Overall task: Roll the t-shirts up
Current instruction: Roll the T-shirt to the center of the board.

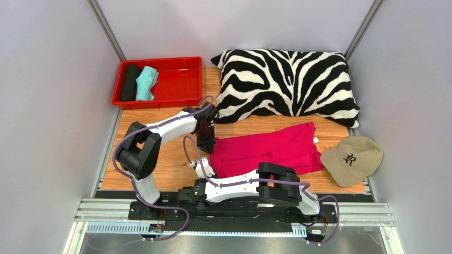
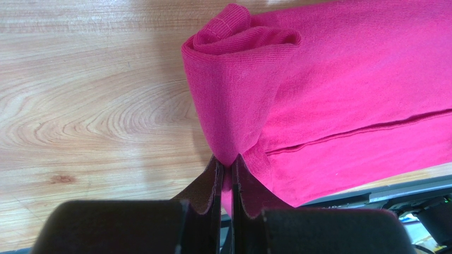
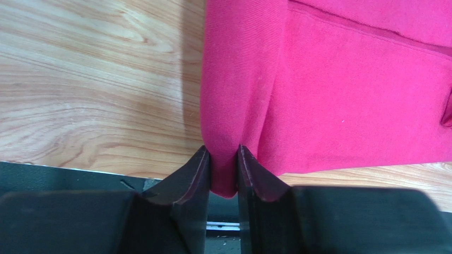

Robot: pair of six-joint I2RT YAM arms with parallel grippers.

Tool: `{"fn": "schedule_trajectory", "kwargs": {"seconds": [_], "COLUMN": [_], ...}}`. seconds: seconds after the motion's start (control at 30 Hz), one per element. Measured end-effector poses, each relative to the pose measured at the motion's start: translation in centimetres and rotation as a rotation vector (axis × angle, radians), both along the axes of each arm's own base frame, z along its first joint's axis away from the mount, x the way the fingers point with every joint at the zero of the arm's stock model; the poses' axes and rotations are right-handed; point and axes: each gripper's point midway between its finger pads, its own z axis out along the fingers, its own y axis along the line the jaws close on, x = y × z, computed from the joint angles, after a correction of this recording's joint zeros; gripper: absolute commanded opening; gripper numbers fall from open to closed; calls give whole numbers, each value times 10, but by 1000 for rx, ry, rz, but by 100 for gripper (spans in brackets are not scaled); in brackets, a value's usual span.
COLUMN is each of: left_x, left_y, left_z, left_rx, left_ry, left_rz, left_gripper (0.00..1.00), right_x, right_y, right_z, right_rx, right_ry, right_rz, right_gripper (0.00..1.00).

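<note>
Left pincer (image 2: 225, 161): clenched on a raised fold of the pink t-shirt (image 2: 345, 79). The cloth is nipped between the two dark pads and rises from them in a peak.

Cloth above the left pincer: in the left wrist view the shirt's edge curls over on itself at 12 o'clock of the pads, a loose first turn with a ribbed hem at its top.

Right pincer (image 3: 223, 153): clamped on the same edge of the shirt, a thick pinch of pink cloth filling the gap between its pads.

Both pincers, top view: they sit at the shirt's 9 o'clock end, the left at the far corner and the right at the near corner.

Pink t-shirt: folded into a long band, lying flat on the wooden table (image 1: 159, 169) near its middle, with a small white tag (image 1: 316, 140) at its 3 o'clock end.

Red tray (image 1: 159, 102): at 10 o'clock on the table, well apart from the shirt.

Tray contents: a black roll (image 1: 129, 82) and a mint-green roll (image 1: 146, 83) side by side at the tray's 9 o'clock end.

Zebra pillow (image 1: 286, 82): at 12 to 1 o'clock, just beyond the shirt.

Beige cap (image 1: 353, 159): at 3 o'clock, just beside the shirt's tag end.
</note>
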Motion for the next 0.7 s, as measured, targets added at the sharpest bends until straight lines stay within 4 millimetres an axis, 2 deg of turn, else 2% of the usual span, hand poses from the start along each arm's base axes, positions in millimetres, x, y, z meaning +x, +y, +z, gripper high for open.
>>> {"fn": "schedule_trajectory", "kwargs": {"seconds": [0.2,0.27,0.37,0.5,0.7], "left_x": [0,1,5,15,28], "left_y": [0,-1,-4,-10,-16], "left_z": [-1,0,6,15,28], "left_rx": [3,1,-5,-22,-39], "left_ry": [4,-1,-18,-54,-106], "left_rz": [-3,-8,-25,-45,-75], "left_gripper": [21,31,38,40,46], "right_x": [1,1,-1,-5,3], "right_y": [-7,-10,-15,-18,-26], "right_z": [4,6,12,19,20], "right_rx": [68,109,194,350,589], "right_ry": [0,5,25,80,169], "right_rz": [-4,-3,0,0,-54], "right_gripper": [19,19,19,19,18]}}
